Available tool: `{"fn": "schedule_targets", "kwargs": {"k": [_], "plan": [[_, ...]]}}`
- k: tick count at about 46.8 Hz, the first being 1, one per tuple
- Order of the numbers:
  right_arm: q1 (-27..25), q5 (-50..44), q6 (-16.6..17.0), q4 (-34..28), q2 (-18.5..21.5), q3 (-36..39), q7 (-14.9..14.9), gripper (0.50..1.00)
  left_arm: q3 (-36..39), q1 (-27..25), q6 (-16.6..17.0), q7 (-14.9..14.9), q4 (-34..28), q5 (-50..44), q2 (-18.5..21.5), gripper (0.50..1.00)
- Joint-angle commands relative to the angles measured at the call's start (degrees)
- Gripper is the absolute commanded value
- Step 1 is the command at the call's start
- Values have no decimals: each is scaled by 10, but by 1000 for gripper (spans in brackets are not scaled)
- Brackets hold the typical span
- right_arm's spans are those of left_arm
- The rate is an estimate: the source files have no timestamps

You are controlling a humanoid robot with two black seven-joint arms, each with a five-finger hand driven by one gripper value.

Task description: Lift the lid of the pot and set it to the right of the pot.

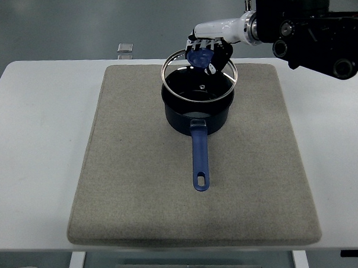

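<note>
The lid [198, 74] is held clear of the pot [197, 106], tilted, just above its rim. The lid's blue knob [200, 57] is gripped by the curled fingers of the right robot hand [206, 54], reaching in from 2 o'clock. The pot sits on a grey mat [139, 183] on the white bench [37, 146], handle [199, 160] pointing to 6 o'clock.

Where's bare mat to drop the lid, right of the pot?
Free: mat between pot and its right edge, beside the handle. Mat left of the pot is bare too. Crowded: over the pot, where right hand holds the lid.
</note>
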Motion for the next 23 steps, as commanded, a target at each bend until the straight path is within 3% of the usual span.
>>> {"fn": "schedule_targets", "kwargs": {"k": [1,23], "plan": [[2,1,16,-3,-14,2,-1,500,0,0,0,0,2,0,0,1000],[-11,0,23,-11,-92,0,-1,500,0,0,0,0,0,0,0,1000]]}}
